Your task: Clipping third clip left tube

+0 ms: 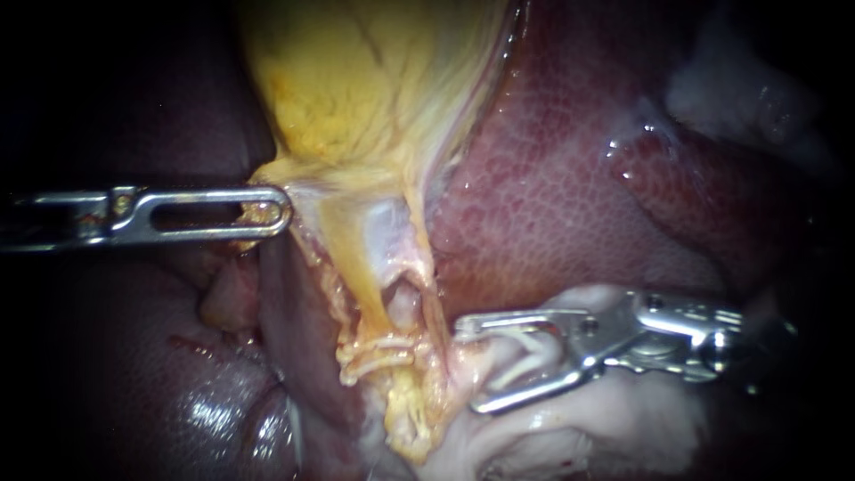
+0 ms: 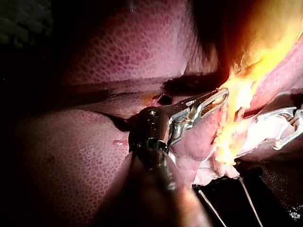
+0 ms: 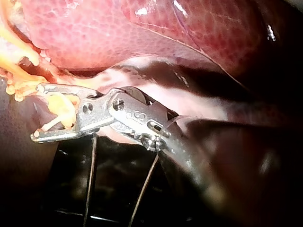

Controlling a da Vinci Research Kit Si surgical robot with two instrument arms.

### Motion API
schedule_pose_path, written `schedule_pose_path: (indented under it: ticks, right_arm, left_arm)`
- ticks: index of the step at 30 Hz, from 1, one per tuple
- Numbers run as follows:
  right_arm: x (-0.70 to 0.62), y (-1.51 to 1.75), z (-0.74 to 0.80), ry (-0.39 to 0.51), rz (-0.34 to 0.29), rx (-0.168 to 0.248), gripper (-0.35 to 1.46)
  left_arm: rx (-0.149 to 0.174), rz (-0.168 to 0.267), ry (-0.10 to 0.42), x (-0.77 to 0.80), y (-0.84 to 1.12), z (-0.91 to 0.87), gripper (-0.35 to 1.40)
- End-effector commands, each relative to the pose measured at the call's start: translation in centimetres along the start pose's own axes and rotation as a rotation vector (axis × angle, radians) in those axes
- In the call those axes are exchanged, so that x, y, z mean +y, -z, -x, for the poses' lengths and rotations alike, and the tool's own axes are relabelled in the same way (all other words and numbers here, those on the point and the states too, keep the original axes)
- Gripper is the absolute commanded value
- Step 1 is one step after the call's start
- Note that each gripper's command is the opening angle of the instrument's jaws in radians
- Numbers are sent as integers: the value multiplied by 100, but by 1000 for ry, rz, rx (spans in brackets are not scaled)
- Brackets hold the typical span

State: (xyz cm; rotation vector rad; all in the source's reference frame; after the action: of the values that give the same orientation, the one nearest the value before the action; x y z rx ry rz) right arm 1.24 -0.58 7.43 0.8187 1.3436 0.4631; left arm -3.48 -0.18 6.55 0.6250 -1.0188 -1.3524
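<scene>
The yellow gallbladder [image 1: 356, 80] hangs down the middle and narrows into a stalk of yellow strands and a pinkish tube [image 1: 403, 301]. Pale clips [image 1: 381, 349] cross this stalk lower down. I cannot tell the left tube from the right one. My left instrument [image 1: 283, 212] comes in level from the left, jaws shut on the gallbladder's lower edge; the left wrist view shows the left instrument [image 2: 225, 94] pinching yellow tissue. My right instrument [image 1: 465, 365] stands just right of the clipped stalk, jaws open, with a pale V-shaped piece [image 1: 525, 354] in the gap. The right instrument [image 3: 38, 112] looks the same in its wrist view.
Dark red liver [image 1: 552, 196] fills the upper right and lies under the gallbladder. Pale white tissue [image 1: 606, 428] lies beneath the right instrument. More liver [image 1: 205, 410] sits low on the left, glistening. The right instrument [image 2: 271, 131] also shows beyond the yellow tissue in the left wrist view.
</scene>
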Motion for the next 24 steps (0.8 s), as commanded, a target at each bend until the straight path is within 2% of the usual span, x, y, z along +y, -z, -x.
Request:
schedule_pose_path:
  ticks: [1, 7, 20, 24]
  right_arm:
    - [4, -4, 3, 2, -1, -2, 60]
    - [26, -17, 6, -4, 11, 2, 60]
    - [58, -34, 4, -8, 31, 11, 60]
    - [63, -40, 4, -13, 31, 11, 60]
  left_arm:
    - [0, 0, 0, 0, 0, 0, -35]
    - [-2, 3, 0, -1, 0, -1, -35]
    - [0, 0, 0, -4, 1, -3, -35]
    - [1, -2, 0, -4, 0, -3, -35]
